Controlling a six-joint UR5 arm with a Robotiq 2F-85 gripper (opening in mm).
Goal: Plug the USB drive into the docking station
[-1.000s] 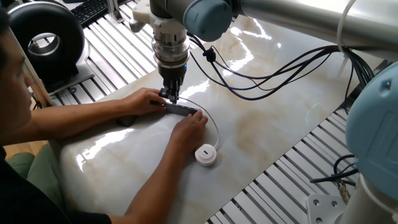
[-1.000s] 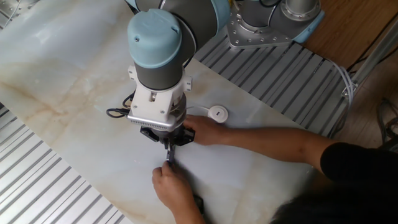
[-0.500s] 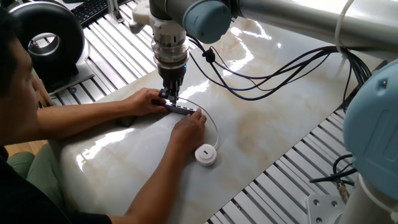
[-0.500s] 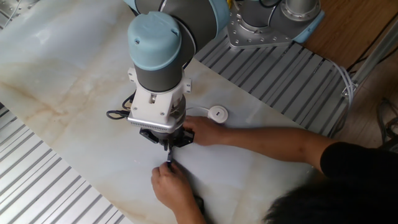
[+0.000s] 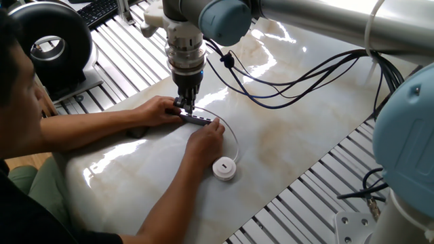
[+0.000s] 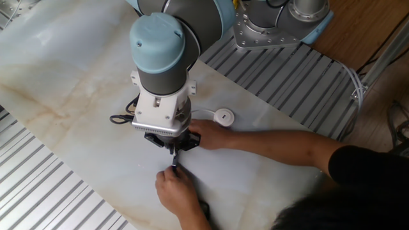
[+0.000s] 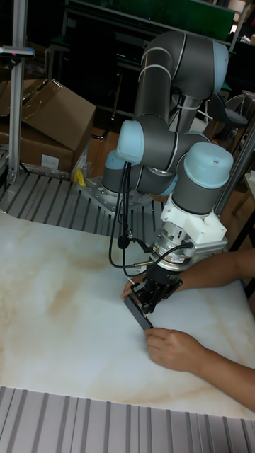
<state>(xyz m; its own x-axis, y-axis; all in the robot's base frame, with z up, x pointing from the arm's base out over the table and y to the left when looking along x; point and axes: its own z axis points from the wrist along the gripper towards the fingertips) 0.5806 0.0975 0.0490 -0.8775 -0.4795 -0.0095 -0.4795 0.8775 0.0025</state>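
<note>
The USB drive's white round puck (image 5: 224,168) lies on the marble table, and its thin white cable (image 5: 232,135) arcs up to my gripper (image 5: 186,106). The gripper points straight down with its fingers shut on the cable's small plug, right over one end of the docking station (image 5: 196,118). That slim dark grey bar stands on its long edge, steadied at both ends by a person's two hands. In the other fixed view the puck (image 6: 223,115) lies behind the gripper (image 6: 174,154). The tall fixed view shows the gripper (image 7: 151,301) touching the bar (image 7: 138,312); the puck is hidden there.
The person's forearms (image 5: 102,125) reach in from the left across the marble table (image 5: 298,135). Black cables (image 5: 285,85) hang from the arm over the table. A round black device (image 5: 51,44) stands at the back left. Ribbed metal strips (image 5: 305,196) border the slab.
The gripper and the docking station stay where they were. Only the person's head has leaned in slightly.
</note>
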